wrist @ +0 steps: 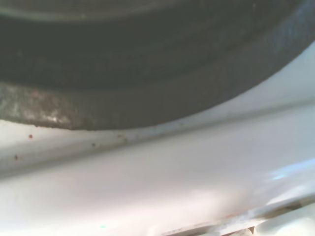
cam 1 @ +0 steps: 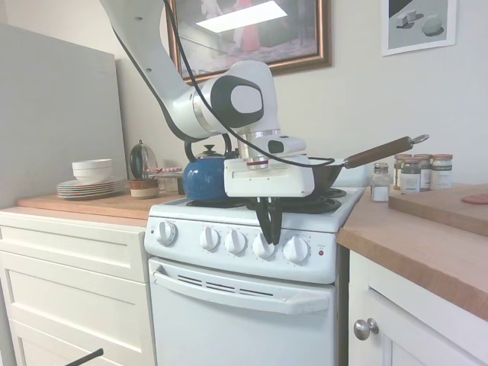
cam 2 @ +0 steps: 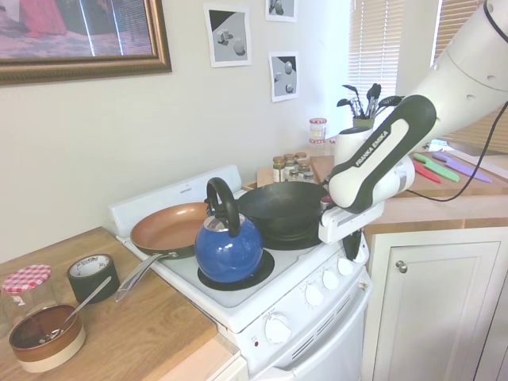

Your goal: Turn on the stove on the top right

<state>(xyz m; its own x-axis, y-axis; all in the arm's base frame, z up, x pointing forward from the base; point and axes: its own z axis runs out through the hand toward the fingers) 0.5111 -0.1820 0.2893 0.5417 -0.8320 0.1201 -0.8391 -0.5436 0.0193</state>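
Stove [cam 1: 252,305] is set between two wooden worktops [cam 1: 427,236]. End effector [cam 1: 268,227] is positioned at the stove's front edge, fingers pointing down, pressed nearly together just above the fourth knob [cam 1: 264,245] from the left; contact cannot be told. Blue kettle [cam 2: 228,242] and black wok [cam 2: 282,208] are seen on the burners, copper pan [cam 2: 168,228] at the rear.
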